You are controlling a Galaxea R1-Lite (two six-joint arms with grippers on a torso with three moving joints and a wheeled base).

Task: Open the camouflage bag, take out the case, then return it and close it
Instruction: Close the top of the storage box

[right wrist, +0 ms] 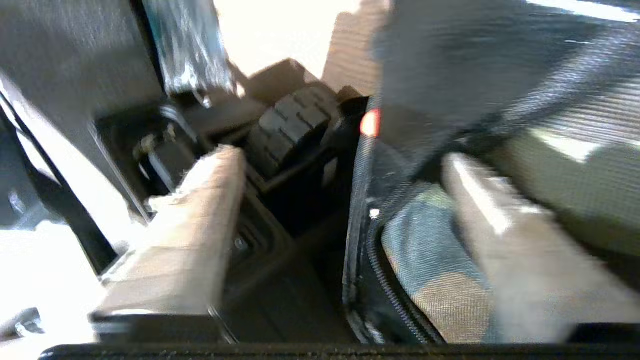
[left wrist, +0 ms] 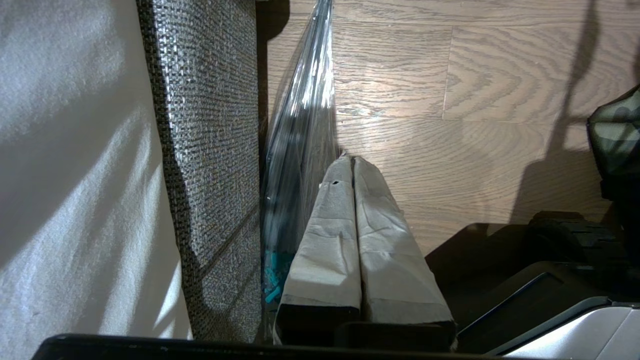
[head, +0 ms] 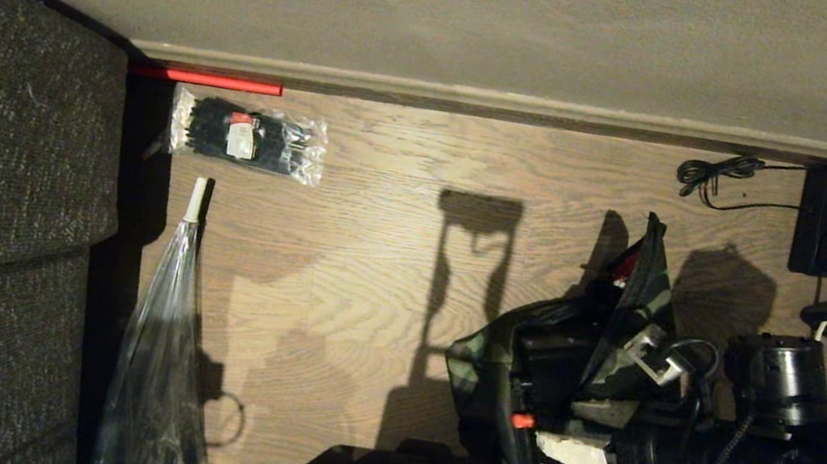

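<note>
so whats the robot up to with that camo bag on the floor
The right gripper is working at the camouflage bag on the wood floor, fingers spread wide with one either side of the bag's zippered edge. The bag's flap stands up, so it looks open. The left gripper hangs shut and idle beside a clear plastic umbrella. A packet of black ties lies untouched near the wall.

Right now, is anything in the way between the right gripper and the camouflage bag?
Nothing visible. The right gripper is at the camouflage bag, open, with its fingers spread across the bag's zippered edge.
</note>
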